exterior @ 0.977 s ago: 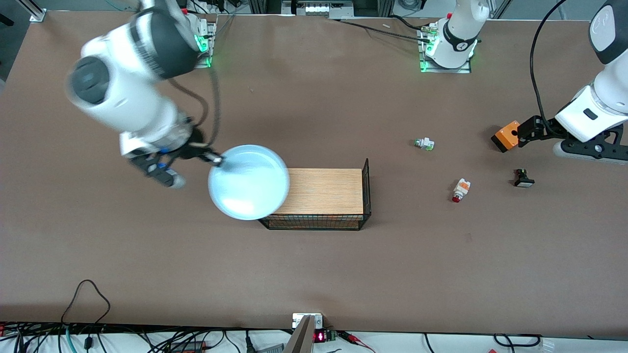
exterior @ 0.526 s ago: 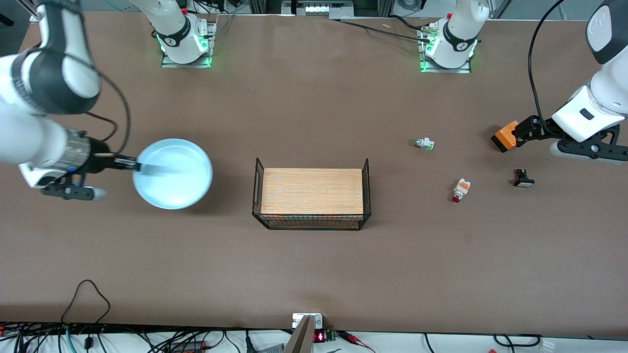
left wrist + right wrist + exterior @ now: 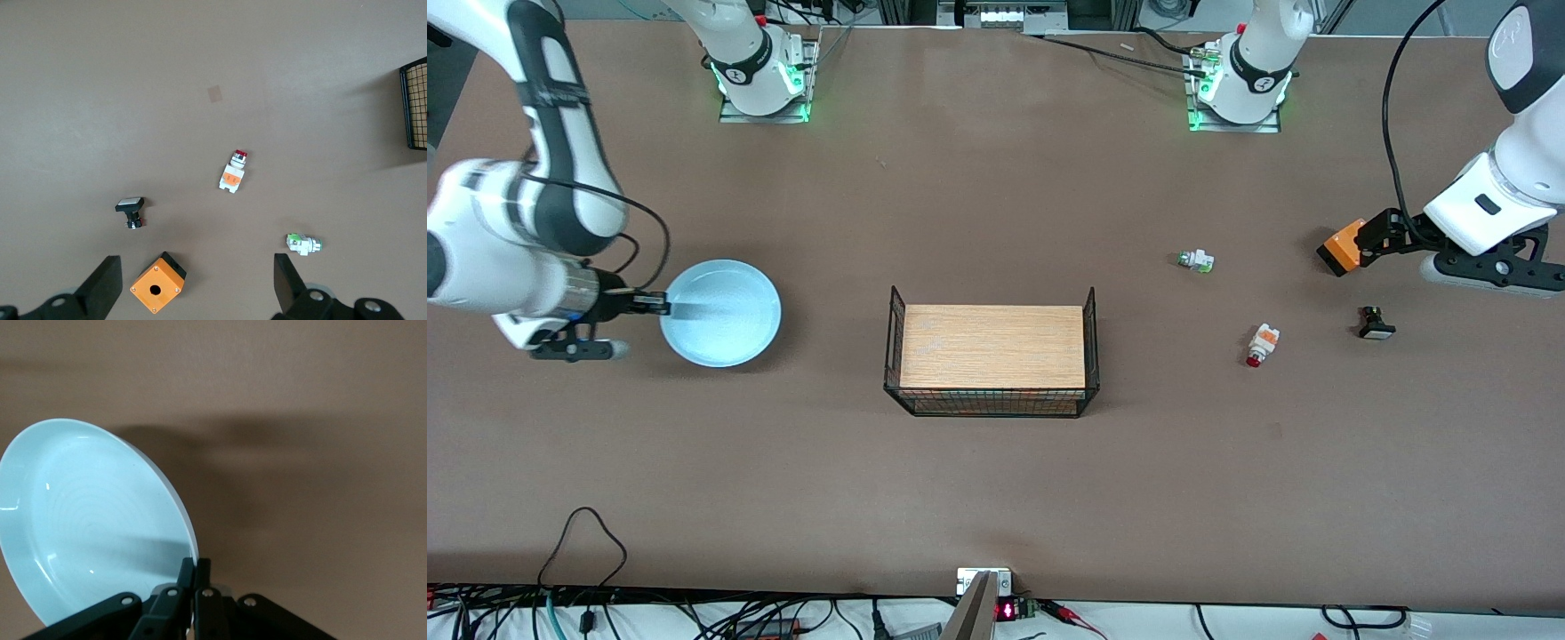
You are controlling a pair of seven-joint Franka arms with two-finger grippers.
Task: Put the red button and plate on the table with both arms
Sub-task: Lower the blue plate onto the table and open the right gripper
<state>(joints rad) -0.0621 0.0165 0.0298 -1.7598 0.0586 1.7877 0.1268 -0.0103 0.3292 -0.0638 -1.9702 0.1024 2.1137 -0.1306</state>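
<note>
— Light-blue plate (image 3: pixel 721 313), where is it sitting?
— Toward the right arm's end of the table (image 3: pixel 996 498), with the right claw (image 3: pixel 660 304) pinching its rim.
— And the red button (image 3: pixel 1261 345)?
— Lying on the table near the left arm's end, under the left claw (image 3: pixel 193 283), which is hanging spread wide.

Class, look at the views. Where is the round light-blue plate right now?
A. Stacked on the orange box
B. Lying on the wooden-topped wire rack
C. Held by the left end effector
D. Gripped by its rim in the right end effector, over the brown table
D: the right end effector is shut on the rim of the round light-blue plate, at the right arm's end of the brown table.
</note>
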